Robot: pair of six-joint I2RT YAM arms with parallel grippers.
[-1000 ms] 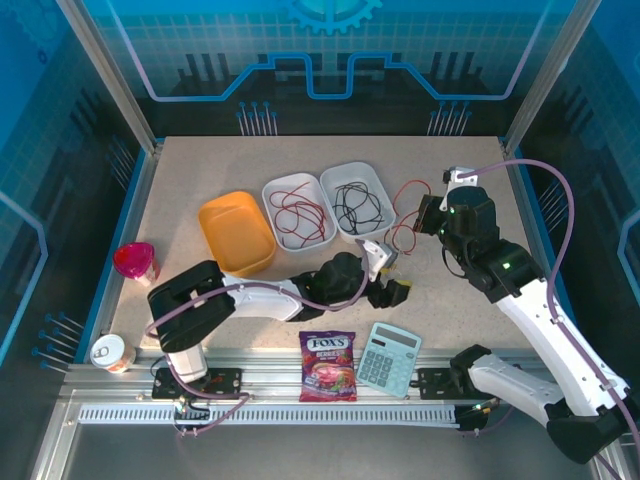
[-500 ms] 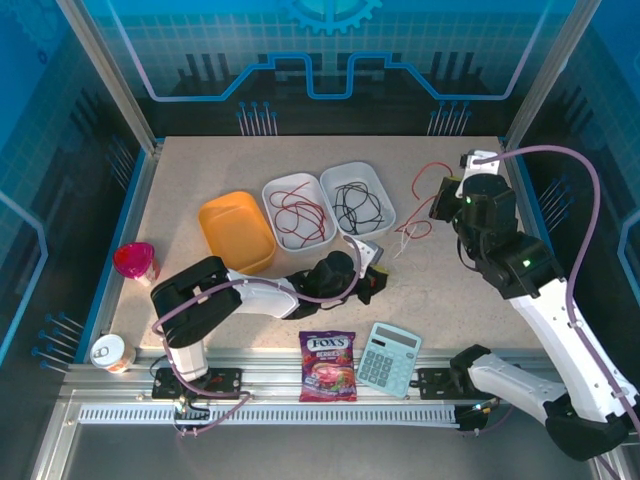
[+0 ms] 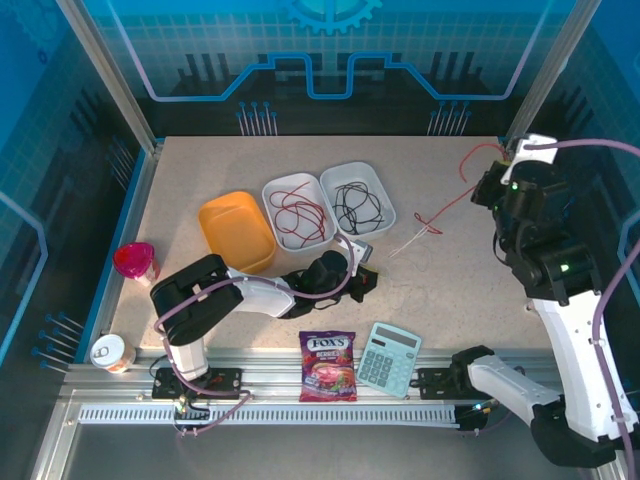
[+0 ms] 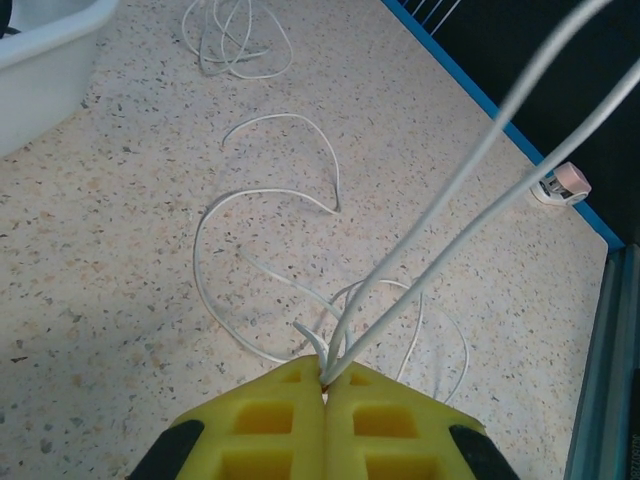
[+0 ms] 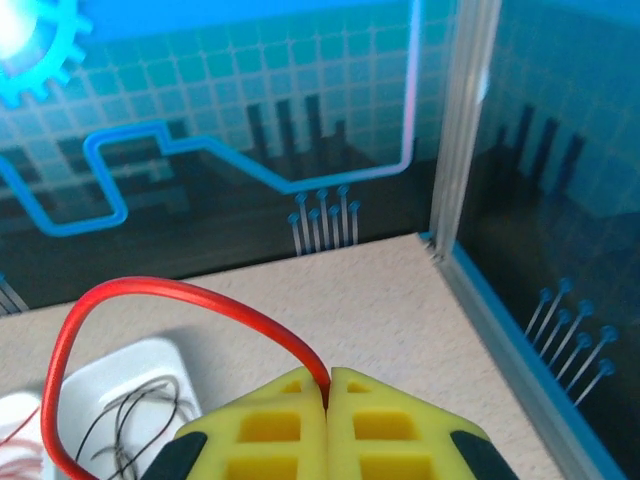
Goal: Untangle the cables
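Raised rightward, right claw (image 5: pixel 327 380) pinches red cable (image 5: pixel 170 286); left claw (image 4: pixel 325 382) clamps white cable (image 4: pixel 335 345)

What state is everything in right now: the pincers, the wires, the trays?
left pincer, shut on the white cable
right pincer, shut on the red cable
white cable, pinched, partly lifted, loops lying on the table
red cable, pinched, arching out of the pincer
orange tray, empty
left white tray, holding red cables
right white tray, holding black cables
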